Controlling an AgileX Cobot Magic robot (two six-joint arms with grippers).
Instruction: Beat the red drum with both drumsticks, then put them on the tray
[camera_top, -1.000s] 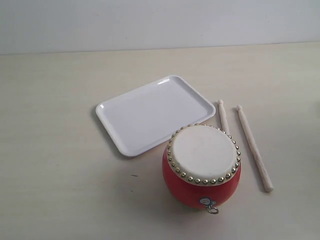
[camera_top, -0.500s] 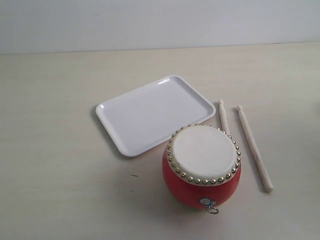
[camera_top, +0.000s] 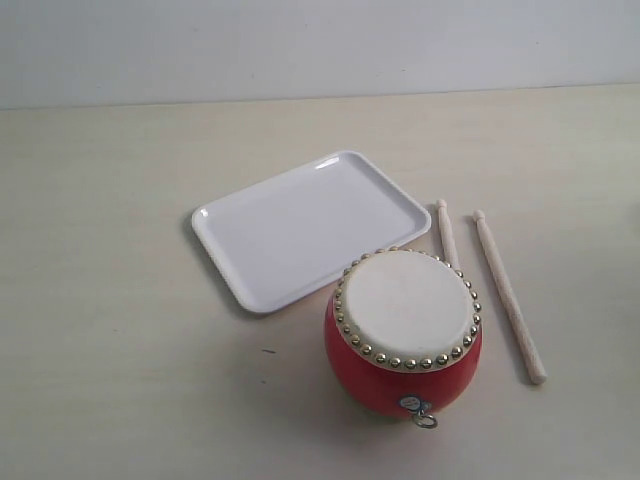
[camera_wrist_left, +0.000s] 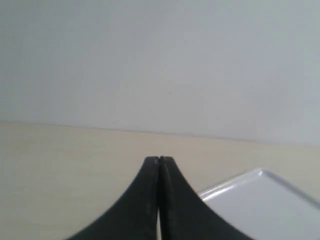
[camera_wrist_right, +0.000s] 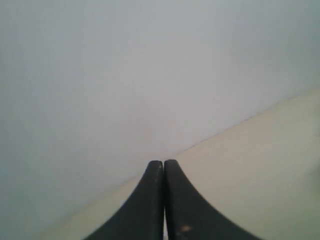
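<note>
The red drum (camera_top: 405, 335) stands upright near the front of the table, its cream skin ringed with gold studs. Two pale drumsticks lie flat to its right: one (camera_top: 446, 233) partly hidden behind the drum, the other (camera_top: 508, 296) fully visible. The white tray (camera_top: 300, 225) lies behind and left of the drum; a corner of the tray (camera_wrist_left: 270, 200) shows in the left wrist view. Neither arm appears in the exterior view. My left gripper (camera_wrist_left: 159, 160) is shut with nothing in it. My right gripper (camera_wrist_right: 163, 163) is also shut and holds nothing.
The pale table (camera_top: 110, 330) stretches left of the tray and drum. A light grey wall (camera_top: 320, 45) rises behind the table's far edge.
</note>
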